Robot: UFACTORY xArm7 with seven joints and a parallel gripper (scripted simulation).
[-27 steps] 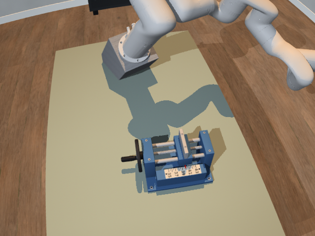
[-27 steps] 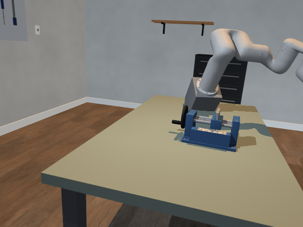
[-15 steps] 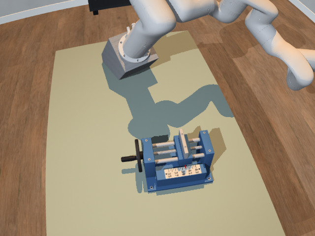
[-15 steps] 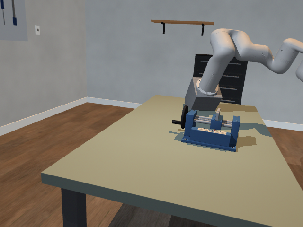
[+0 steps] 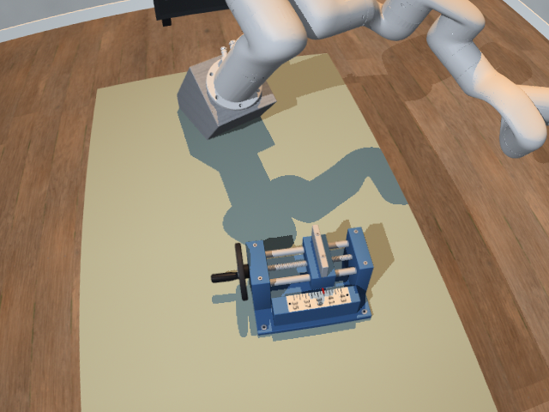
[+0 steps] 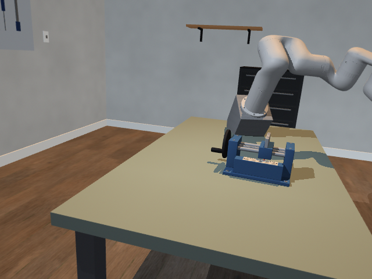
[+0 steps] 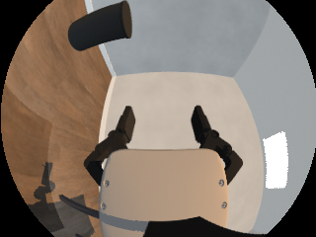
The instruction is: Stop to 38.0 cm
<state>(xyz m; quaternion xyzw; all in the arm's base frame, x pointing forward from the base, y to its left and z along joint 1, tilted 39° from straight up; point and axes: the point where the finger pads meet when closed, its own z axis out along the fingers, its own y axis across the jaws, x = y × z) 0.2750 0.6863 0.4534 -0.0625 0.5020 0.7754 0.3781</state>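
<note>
Well apart from the gripper (image 7: pixel 163 115), whose 2 fingers are spread wide with nothing held, the handwheel (image 5: pixel 241 271) (image 6: pixel 226 143) and the stop (image 5: pixel 320 250) (image 6: pixel 267 140) are carried by 1 blue frame (image 5: pixel 260 290) (image 6: pixel 233 154) on the surface (image 5: pixel 154 354) (image 6: pixel 168 204).

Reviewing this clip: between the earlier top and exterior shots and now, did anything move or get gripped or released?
Nothing visibly changed. The arm, the black handwheel and the sliding stop all sit as they did, and no grasp or release shows.
</note>
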